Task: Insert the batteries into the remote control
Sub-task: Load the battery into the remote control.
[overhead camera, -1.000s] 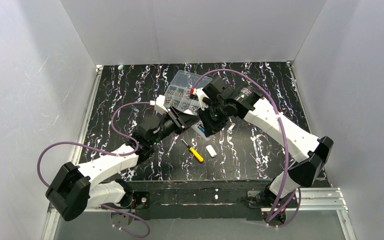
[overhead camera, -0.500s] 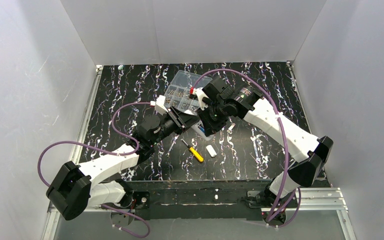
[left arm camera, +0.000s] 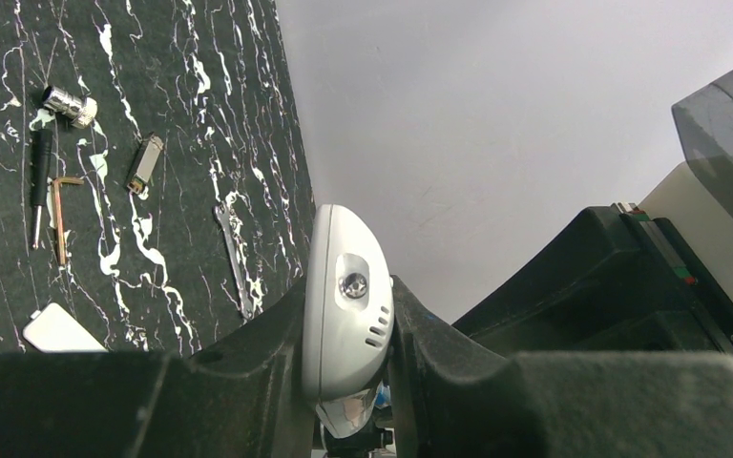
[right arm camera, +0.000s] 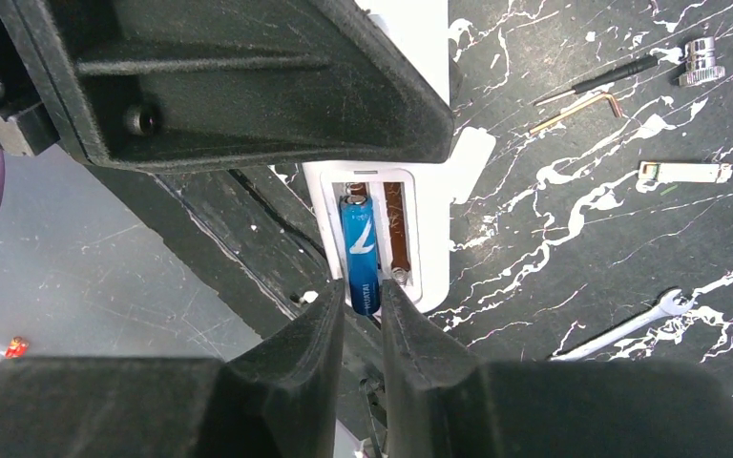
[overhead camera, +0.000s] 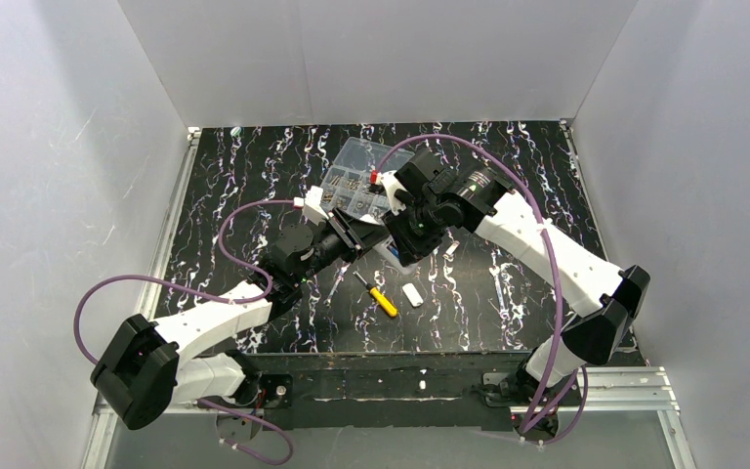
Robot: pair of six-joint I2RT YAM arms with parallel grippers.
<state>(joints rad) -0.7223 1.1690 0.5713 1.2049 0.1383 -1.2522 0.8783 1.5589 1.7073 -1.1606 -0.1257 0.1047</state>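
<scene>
Where battery [right arm camera: 360, 253] lies in remote control [right arm camera: 431, 229], white "7"

Battery [right arm camera: 360, 256] in remote control [right arm camera: 433, 229]; screwdriver [overhead camera: 380, 296] nearer, compartment box [overhead camera: 356, 164] behind.

Arms angled inward, wrists close. Left fingers [left arm camera: 248, 382] clamped on remote control [left arm camera: 345, 296]; right fingers [right arm camera: 298, 367] narrowly parted.

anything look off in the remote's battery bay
Nothing looks spilled or broken. The remote control has its bay open with one blue battery in it; the slot beside it is empty.
</scene>
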